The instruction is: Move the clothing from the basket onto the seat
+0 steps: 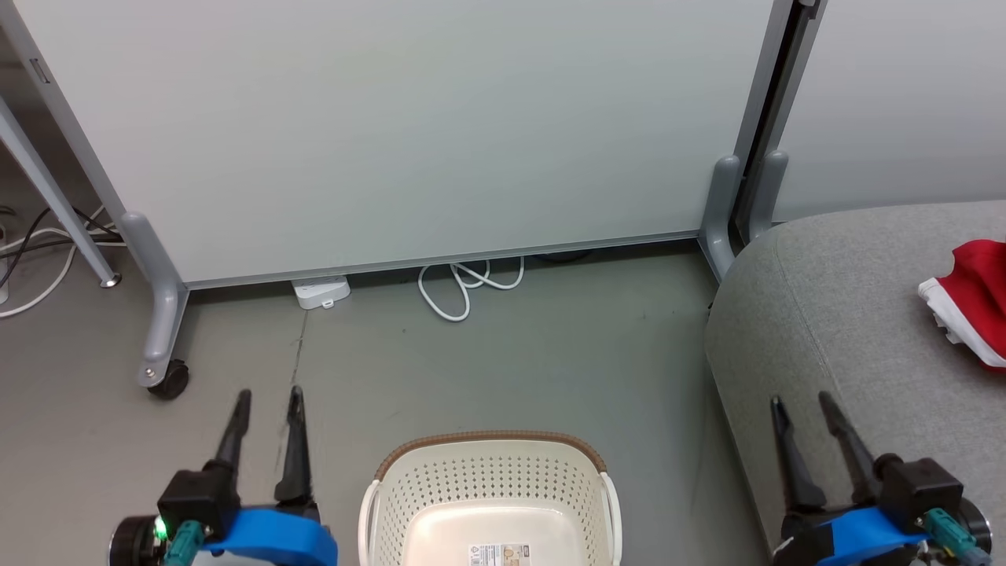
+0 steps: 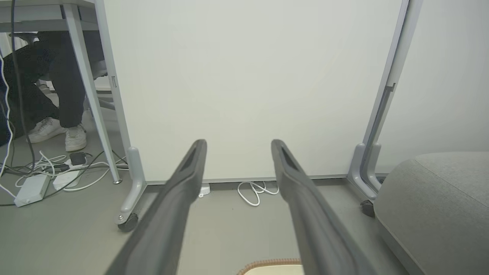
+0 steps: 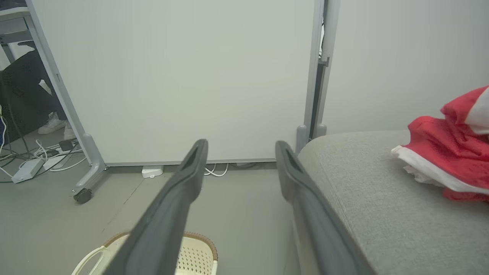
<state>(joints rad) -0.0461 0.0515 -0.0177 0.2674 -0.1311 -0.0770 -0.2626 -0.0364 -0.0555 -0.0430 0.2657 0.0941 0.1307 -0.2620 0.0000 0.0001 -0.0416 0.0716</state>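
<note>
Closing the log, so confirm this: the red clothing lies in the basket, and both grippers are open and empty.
The head view shows the red clothing on the grey seat, not in the basket, whose visible floor is bare. The left gripper and right gripper are open and empty.

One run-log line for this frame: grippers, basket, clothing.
left gripper: open, empty | right gripper: open, empty | basket: no clothing seen inside | clothing: red, on seat
</note>
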